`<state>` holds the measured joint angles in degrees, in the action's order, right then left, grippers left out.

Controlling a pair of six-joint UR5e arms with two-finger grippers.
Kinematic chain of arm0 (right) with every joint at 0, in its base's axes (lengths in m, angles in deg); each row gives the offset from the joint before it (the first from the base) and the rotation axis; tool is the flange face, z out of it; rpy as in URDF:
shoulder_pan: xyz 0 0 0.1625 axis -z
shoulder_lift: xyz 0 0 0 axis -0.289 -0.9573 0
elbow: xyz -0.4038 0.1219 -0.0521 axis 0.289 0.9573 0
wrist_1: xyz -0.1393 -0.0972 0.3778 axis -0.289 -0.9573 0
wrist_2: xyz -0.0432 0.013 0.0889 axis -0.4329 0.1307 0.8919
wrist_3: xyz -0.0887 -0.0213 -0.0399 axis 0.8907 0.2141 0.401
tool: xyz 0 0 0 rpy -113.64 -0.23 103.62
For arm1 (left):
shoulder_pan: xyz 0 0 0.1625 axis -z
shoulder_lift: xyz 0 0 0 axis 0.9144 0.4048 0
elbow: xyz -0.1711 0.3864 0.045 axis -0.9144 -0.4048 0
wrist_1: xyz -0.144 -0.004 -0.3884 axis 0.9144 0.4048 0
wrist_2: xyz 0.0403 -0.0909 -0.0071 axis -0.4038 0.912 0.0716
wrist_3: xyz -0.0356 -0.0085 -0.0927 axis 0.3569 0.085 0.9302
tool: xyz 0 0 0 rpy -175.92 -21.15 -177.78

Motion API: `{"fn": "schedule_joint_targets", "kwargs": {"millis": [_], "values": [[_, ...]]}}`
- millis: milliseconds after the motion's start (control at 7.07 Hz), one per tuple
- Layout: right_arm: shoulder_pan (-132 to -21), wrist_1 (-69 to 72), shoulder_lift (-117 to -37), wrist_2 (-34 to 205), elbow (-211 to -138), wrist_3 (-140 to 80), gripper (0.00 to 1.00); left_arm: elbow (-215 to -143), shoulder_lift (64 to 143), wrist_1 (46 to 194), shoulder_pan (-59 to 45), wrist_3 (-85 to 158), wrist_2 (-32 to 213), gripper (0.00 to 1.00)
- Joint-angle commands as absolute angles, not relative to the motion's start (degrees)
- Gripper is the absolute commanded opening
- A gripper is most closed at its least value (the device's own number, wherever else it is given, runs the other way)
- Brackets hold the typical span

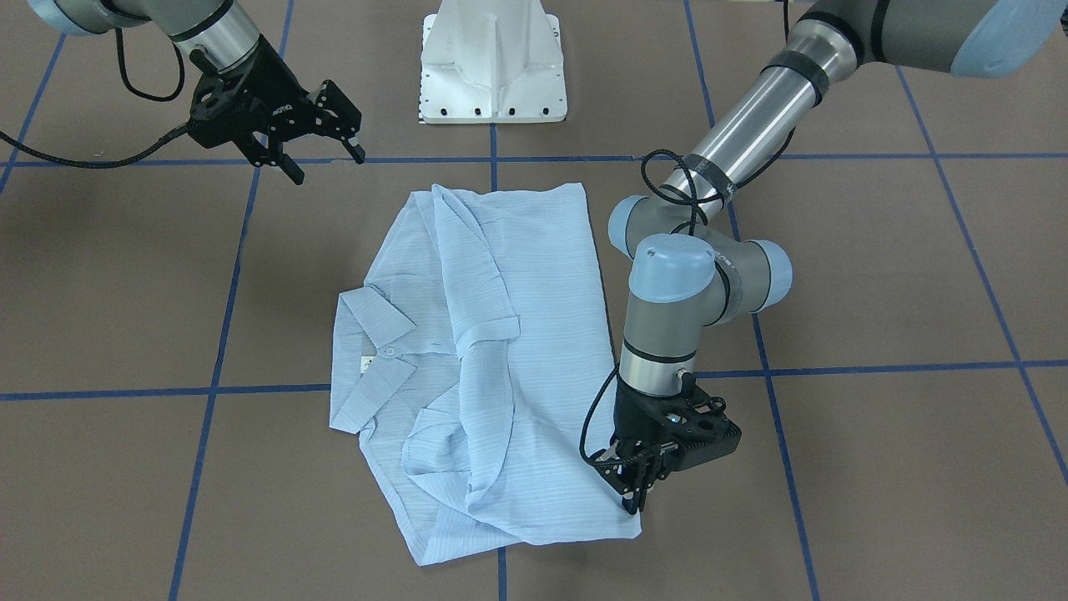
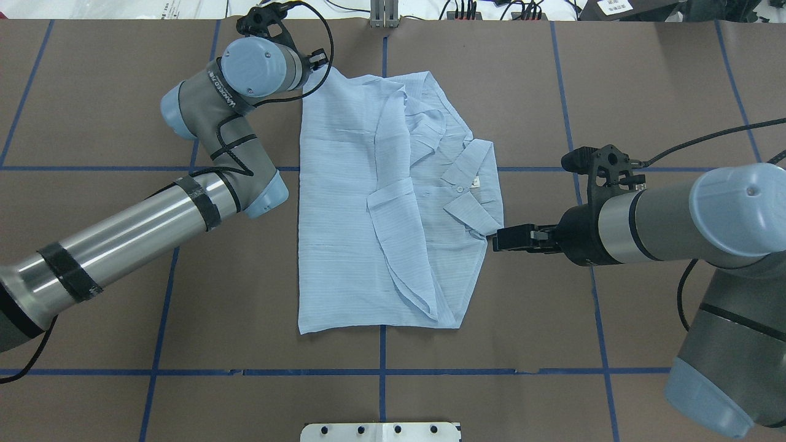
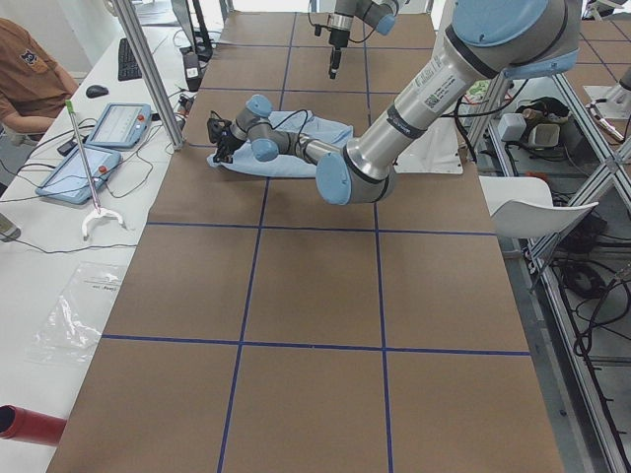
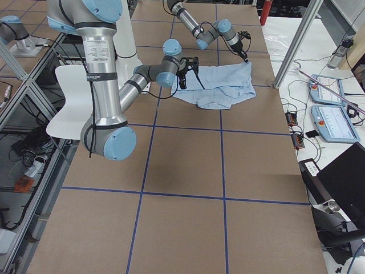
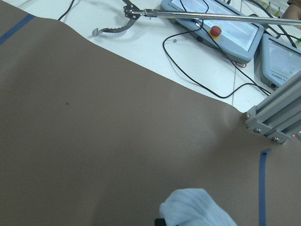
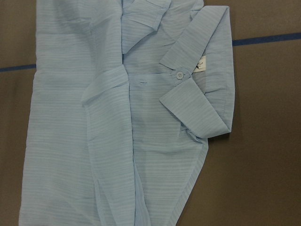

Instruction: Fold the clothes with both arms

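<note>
The light-blue striped shirt (image 1: 534, 275) lies flat on the brown table with both sleeves folded across its front. Its collar (image 2: 470, 212) and white neck label (image 6: 200, 63) point toward the robot's right. My left gripper (image 1: 636, 494) is down at the shirt's hem corner on the operators' side, fingers closed on the cloth. A bunched bit of blue fabric (image 5: 195, 209) shows at the bottom of the left wrist view. My right gripper (image 1: 325, 163) hovers open above bare table just beyond the collar side, holding nothing. The right wrist view looks down on the shirt (image 6: 94, 141) without showing any fingers.
A white pedestal base (image 1: 492, 67) stands at the robot's side of the table. Blue tape lines (image 2: 382, 350) grid the brown surface. Beyond the far edge stand an aluminium post (image 5: 275, 117) and control tablets (image 5: 221, 23). A seated person (image 3: 25, 69) is at a side desk.
</note>
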<state>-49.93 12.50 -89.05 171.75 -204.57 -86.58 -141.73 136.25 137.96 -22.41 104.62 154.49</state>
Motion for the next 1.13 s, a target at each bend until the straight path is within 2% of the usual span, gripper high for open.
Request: {"fn": "schedule_joint_targets", "kwargs": {"millis": [0,283,566,707,990], "values": [[-49.8,12.5,-88.9,171.4,-204.1,-86.5,1.0,-141.8,136.7,138.1,-22.3,101.1,154.5,1.0],[-49.2,10.9,-84.9,170.4,-200.4,-86.4,1.0,-147.3,134.7,136.9,-19.4,98.5,165.5,1.0],[-47.1,-2.2,-76.2,166.9,-198.3,-84.1,1.0,-166.8,119.8,136.7,-17.3,97.0,174.7,1.0],[-44.3,-5.4,-71.7,162.7,-195.1,-82.4,1.0,-174.0,114.1,136.7,-16.0,96.1,178.9,1.0],[-42.4,-5.6,-64.7,158.8,-185.2,-76.0,1.0,-182.0,107.0,136.7,-15.8,96.1,180.7,1.0]]}}
